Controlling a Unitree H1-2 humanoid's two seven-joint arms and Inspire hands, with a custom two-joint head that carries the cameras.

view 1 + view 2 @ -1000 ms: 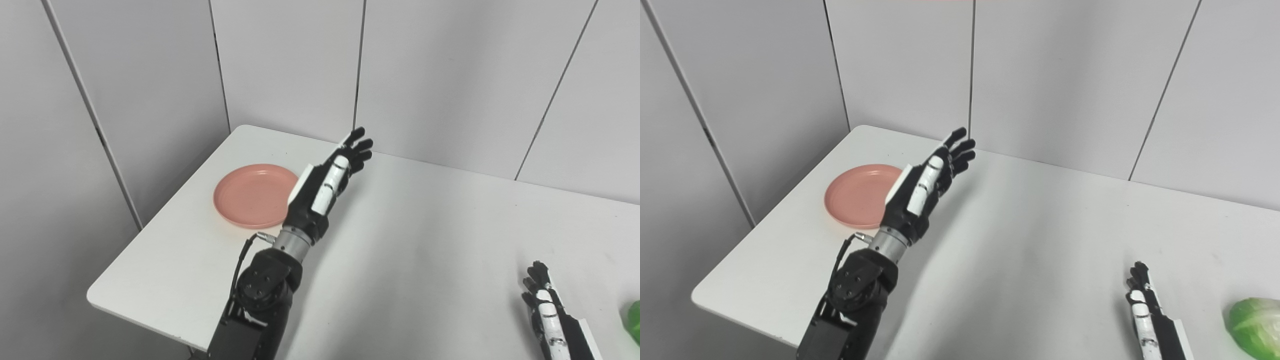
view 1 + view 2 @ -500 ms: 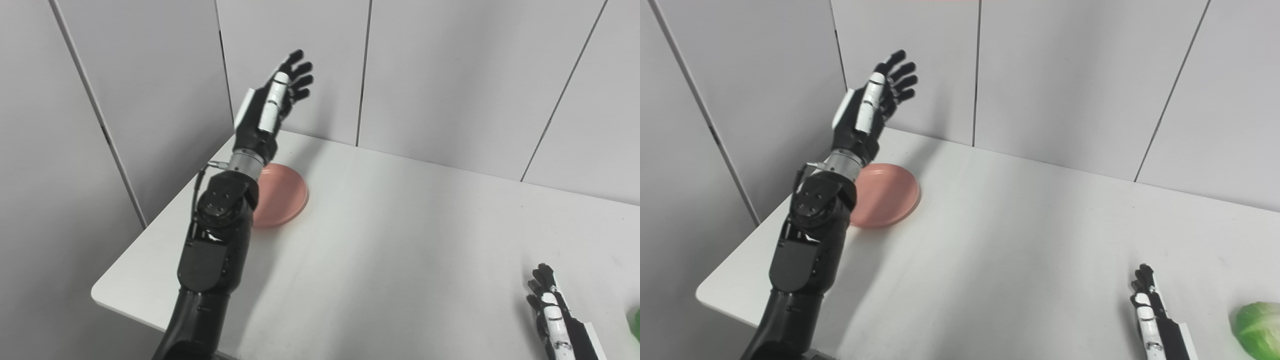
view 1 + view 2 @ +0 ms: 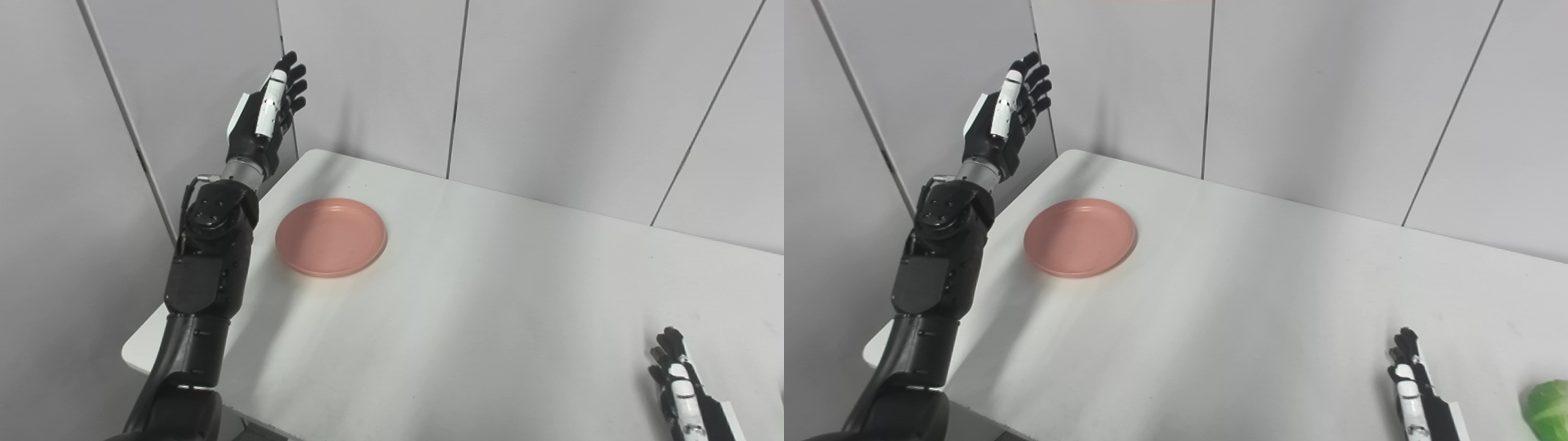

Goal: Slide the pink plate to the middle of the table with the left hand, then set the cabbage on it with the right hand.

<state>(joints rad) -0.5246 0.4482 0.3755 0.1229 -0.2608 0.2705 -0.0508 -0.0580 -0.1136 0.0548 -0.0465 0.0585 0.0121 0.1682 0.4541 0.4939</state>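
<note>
The pink plate (image 3: 331,236) lies flat on the white table (image 3: 490,294), near its far left corner. My left hand (image 3: 264,122) is raised high above the table's left edge, left of and beyond the plate, fingers stretched out and open, holding nothing. My right hand (image 3: 1415,392) rests at the table's near right with fingers straight and open. The green cabbage (image 3: 1546,407) lies just to the right of that hand, cut off by the picture's edge in the right eye view and out of sight in the left eye view.
Grey wall panels (image 3: 551,92) stand close behind the table and along its left side, right by the raised left hand. The table's left edge (image 3: 202,263) runs under my left forearm.
My left arm swung up and leftward, from the plate's right side across it to beyond the table's left edge. The plate lies fully uncovered. The camera shifted slightly. The right hand stayed put.
</note>
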